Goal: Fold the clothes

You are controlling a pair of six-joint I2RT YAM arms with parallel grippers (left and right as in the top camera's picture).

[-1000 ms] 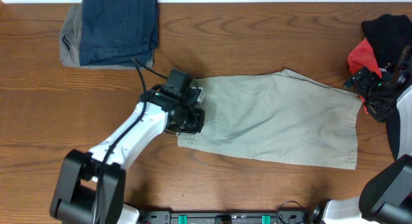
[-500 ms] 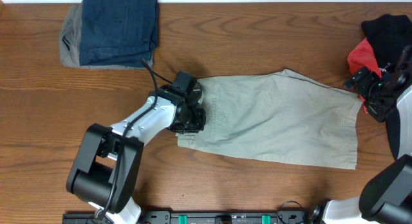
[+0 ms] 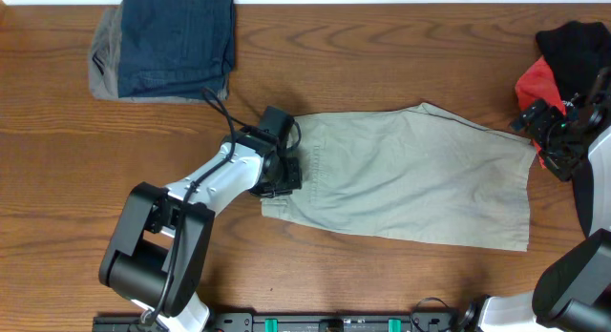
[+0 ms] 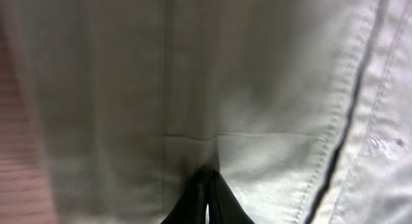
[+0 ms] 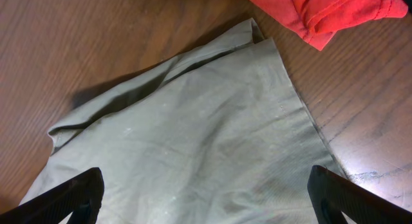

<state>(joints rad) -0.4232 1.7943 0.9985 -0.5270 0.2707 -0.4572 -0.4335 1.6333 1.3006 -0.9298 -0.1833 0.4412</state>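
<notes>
Left gripper: the left gripper (image 3: 284, 171) is at the left, waistband end of the trousers. Its two black fingers (image 4: 206, 199) are pressed together to a narrow point, and a small pleat of the pale cloth is pinched between them.
Cloth at the left wrist: fine, matte woven cotton fills most of the view. One straight stitched seam runs down it, and a darker double-stitched edge goes diagonally on the right.
Trousers: the trousers (image 3: 410, 175) are light khaki-beige and lie flat on the middle of the table. Their long shape widens toward the right. The surface has soft shallow wrinkles, and the right hem is a straight edge.
Right gripper: the right gripper (image 3: 539, 136) is just beside the right hem, jaws wide apart with nothing between them. In its wrist view the black fingers (image 5: 67, 198) show in the bottom corners, above a hem corner where one layer is lifted a little.
Table: the table (image 3: 401, 65) is dark brown wood with a long grain, slightly glossy.
Red garment: the red garment (image 3: 533, 84) is soft, coral-red and crumpled, near the far hem corner but apart from it.
Black garment: the black garment (image 3: 573, 41) is a crumpled heap touching the red one, at the far right edge.
Jeans: the jeans (image 3: 177, 36) are dark blue denim, folded to a neat rectangle at the far left. They lie on a grey garment (image 3: 103, 60) that sticks out at the left.
</notes>
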